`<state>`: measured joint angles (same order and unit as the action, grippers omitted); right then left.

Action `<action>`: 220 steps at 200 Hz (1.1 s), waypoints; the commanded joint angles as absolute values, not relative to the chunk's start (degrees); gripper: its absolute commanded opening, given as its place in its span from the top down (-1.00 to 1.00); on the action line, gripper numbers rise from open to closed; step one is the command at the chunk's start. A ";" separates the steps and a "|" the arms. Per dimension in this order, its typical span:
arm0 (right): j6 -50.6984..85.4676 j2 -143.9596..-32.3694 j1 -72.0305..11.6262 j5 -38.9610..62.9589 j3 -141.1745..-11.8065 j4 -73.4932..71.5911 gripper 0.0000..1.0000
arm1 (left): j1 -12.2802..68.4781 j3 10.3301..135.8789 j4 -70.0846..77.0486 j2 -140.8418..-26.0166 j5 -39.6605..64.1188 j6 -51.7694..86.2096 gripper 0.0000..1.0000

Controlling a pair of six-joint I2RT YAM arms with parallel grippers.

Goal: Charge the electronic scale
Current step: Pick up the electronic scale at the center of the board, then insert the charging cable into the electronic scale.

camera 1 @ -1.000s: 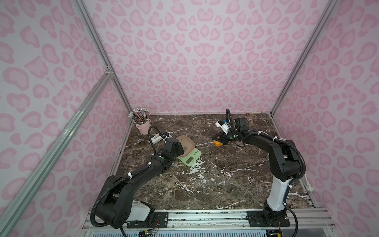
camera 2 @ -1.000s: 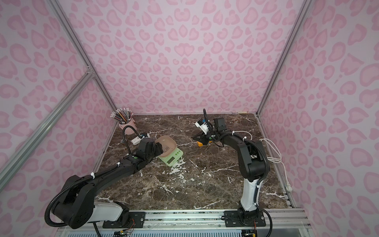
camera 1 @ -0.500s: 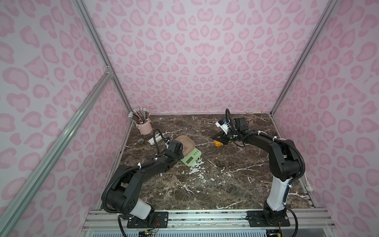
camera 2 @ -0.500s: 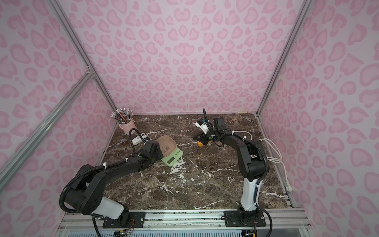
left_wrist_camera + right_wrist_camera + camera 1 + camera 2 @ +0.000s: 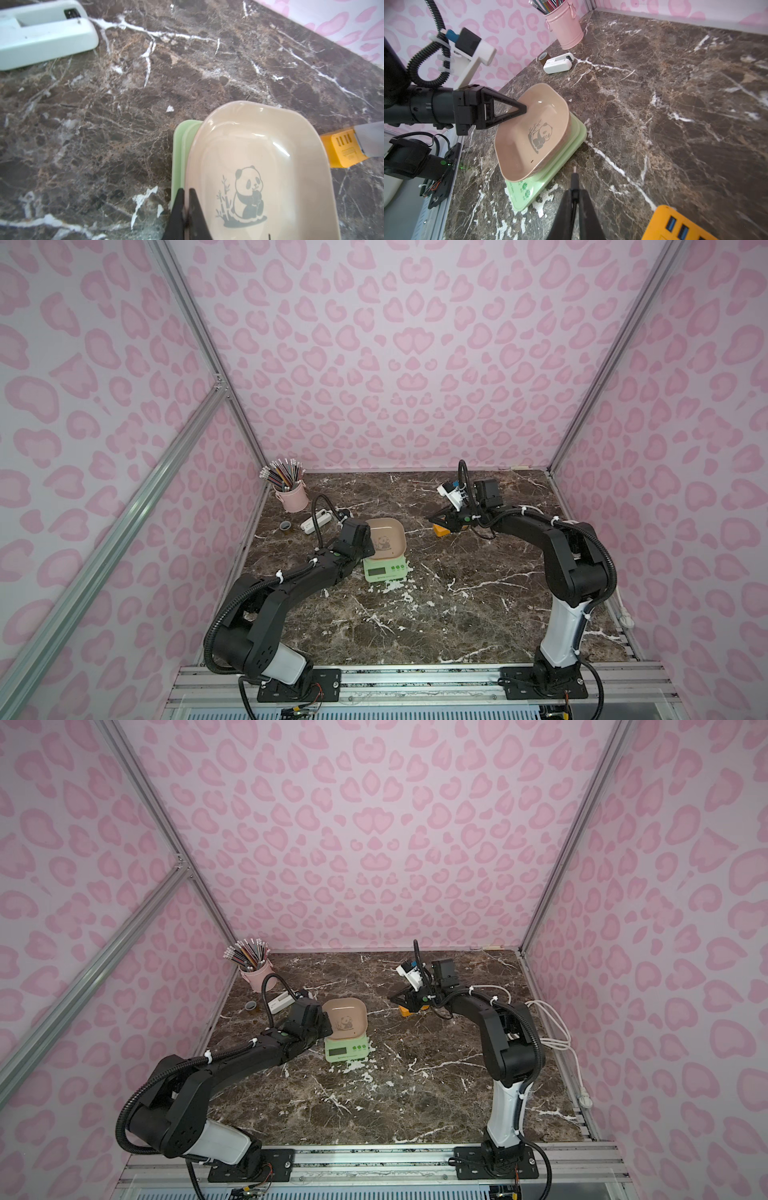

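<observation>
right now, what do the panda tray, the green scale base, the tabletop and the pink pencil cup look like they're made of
Panda tray: likely glossy beige plastic; sharp highlight, thin moulded rim.
Scale base: smooth pale green plastic, satin, probably.
Tabletop: brown marble look with white veins; flaked white patches hint at printed film.
Pencil cup: painted pink metal, seemingly; rolled rim, side lugs.

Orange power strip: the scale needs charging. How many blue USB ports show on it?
2 blue USB ports, one beside the other, on top of the orange power strip in the right wrist view. The strip runs out of frame, so more may be hidden.
</observation>
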<state>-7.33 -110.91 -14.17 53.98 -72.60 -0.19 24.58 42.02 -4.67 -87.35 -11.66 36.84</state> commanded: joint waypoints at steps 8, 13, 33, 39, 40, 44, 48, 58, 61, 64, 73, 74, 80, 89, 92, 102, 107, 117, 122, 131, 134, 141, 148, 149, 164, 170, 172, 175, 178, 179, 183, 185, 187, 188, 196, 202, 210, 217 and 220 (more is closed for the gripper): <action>0.08 -109.62 -14.67 55.23 -72.02 -4.91 1.00 | 22.51 44.61 5.83 -86.40 -5.82 29.58 0.91; 0.74 -109.55 -14.63 55.59 -71.82 -5.21 1.00 | 21.99 44.95 6.50 -86.40 -4.69 28.82 0.91; 2.32 -109.26 -14.52 57.06 -71.37 -5.25 1.00 | 20.32 46.58 9.11 -86.40 -0.02 26.13 0.91; 2.52 -109.16 -14.45 57.78 -71.12 -5.33 1.00 | 19.88 47.03 10.01 -86.42 1.55 25.34 0.91; 2.54 -109.12 -14.48 57.90 -71.07 -5.35 1.00 | 19.87 47.11 10.10 -86.41 1.74 25.24 0.91; 2.77 -109.09 -14.43 58.23 -70.96 -5.40 1.00 | 19.55 47.42 10.59 -86.47 2.58 24.82 0.92; 2.97 -109.01 -14.37 58.55 -70.90 -5.51 1.00 | 19.34 47.80 10.98 -86.51 3.37 24.50 0.91; 3.31 -108.82 -14.32 59.40 -70.45 -5.77 1.00 | 18.72 48.61 12.05 -86.70 5.09 23.45 0.91; 3.46 -108.81 -14.23 59.68 -70.38 -5.92 1.00 | 18.48 48.87 12.36 -86.75 5.65 23.06 0.91; 3.63 -108.73 -14.19 60.06 -70.20 -6.09 1.00 | 18.31 49.05 12.80 -86.89 6.23 22.65 0.91; 4.09 -108.61 -14.23 60.93 -69.96 -6.54 1.00 | 17.78 49.59 13.87 -86.99 7.68 21.67 0.91; 4.11 -108.62 -14.19 61.05 -69.92 -6.57 1.00 | 17.72 49.67 13.97 -87.00 7.80 21.60 0.91; 4.28 -108.63 -14.03 61.61 -69.72 -6.59 1.00 | 17.36 50.00 14.65 -87.14 8.53 21.16 0.91; 4.35 -108.63 -14.06 62.08 -69.63 -6.58 1.00 | 16.82 50.42 15.51 -87.41 9.82 20.49 0.91; 4.39 -108.59 -13.93 62.29 -69.53 -6.57 1.00 | 16.55 50.57 15.79 -87.48 10.17 20.36 0.91; 4.89 -108.63 -13.80 62.72 -69.36 -6.83 1.00 | 16.01 51.09 16.58 -87.80 11.48 20.00 0.91; 5.28 -108.63 -13.72 63.01 -69.21 -7.08 1.00 | 15.78 51.43 16.84 -88.10 11.96 19.95 0.91; 6.80 -108.46 -13.55 63.25 -68.77 -8.26 1.00 | 15.48 51.88 17.29 -88.41 12.64 19.95 0.91; 7.69 -108.29 -13.49 63.55 -68.41 -8.96 1.00 | 15.35 52.15 17.57 -88.69 12.88 20.16 0.91; 9.21 -107.90 -13.53 64.13 -67.56 -10.85 1.00 | 15.17 52.42 18.12 -88.99 13.44 20.65 0.92; 9.76 -107.73 -13.49 64.16 -67.24 -11.55 1.00 | 15.20 52.46 18.31 -89.10 13.60 20.80 0.91; 11.57 -107.31 -13.53 64.16 -66.27 -13.57 1.00 | 15.16 52.72 18.60 -89.52 13.85 21.29 0.91; 13.40 -106.86 -13.51 64.33 -65.26 -15.77 1.00 | 15.12 52.97 18.95 -89.93 14.35 21.89 0.92; 13.73 -106.82 -13.52 64.33 -65.15 -15.97 1.00 | 15.07 53.03 18.97 -90.01 14.43 21.98 0.92; 17.71 -106.15 -13.52 64.66 -63.22 -20.78 1.00 | 15.11 53.35 19.67 -90.84 15.46 23.37 0.92; 19.42 -105.98 -13.59 64.44 -62.35 -22.69 1.00 | 15.14 53.38 20.11 -91.24 15.83 23.98 0.91; 19.68 -105.86 -13.61 64.43 -62.12 -23.07 1.00 | 15.19 53.40 20.30 -91.26 15.96 24.21 0.92; 20.48 -105.75 -13.62 64.47 -61.77 -24.10 1.00 | 15.08 53.36 20.43 -91.44 16.18 24.66 0.92; 21.28 -105.55 -13.54 64.44 -61.38 -25.05 1.00 | 15.12 53.33 20.74 -91.52 16.41 25.03 0.91; 21.58 -105.46 -13.54 64.43 -61.19 -25.31 1.00 | 15.12 53.34 20.83 -91.60 16.47 25.13 0.91; 22.74 -105.33 -13.68 64.35 -60.59 -26.94 1.00 | 15.07 53.35 21.04 -91.81 16.68 25.53 0.91; 23.29 -105.19 -13.70 64.29 -60.32 -27.46 1.00 | 15.11 53.35 21.10 -91.88 16.83 25.83 0.91; 23.82 -105.14 -13.67 64.26 -59.97 -28.22 1.00 | 15.09 53.35 21.21 -91.96 17.02 26.08 0.92; 24.13 -104.99 -13.69 64.25 -59.78 -28.66 1.00 | 15.15 53.35 21.28 -91.99 17.03 26.18 0.92; 26.21 -104.64 -13.80 63.95 -58.51 -31.54 1.00 | 15.14 53.41 21.61 -92.51 17.54 27.12 0.91; 27.56 -104.30 -13.75 63.90 -57.72 -33.68 1.00 | 15.12 53.42 21.87 -92.80 17.97 27.76 0.91; 28.89 -104.02 -13.79 63.67 -56.90 -35.46 1.00 | 15.09 53.50 21.95 -93.17 18.35 28.39 0.91; 29.91 -103.86 -13.78 63.32 -56.10 -36.72 1.00 | 15.13 53.39 22.05 -93.32 18.53 28.87 0.92; 30.35 -103.85 -13.76 63.41 -55.87 -37.44 1.00 | 15.16 53.36 22.12 -93.39 18.59 29.06 0.91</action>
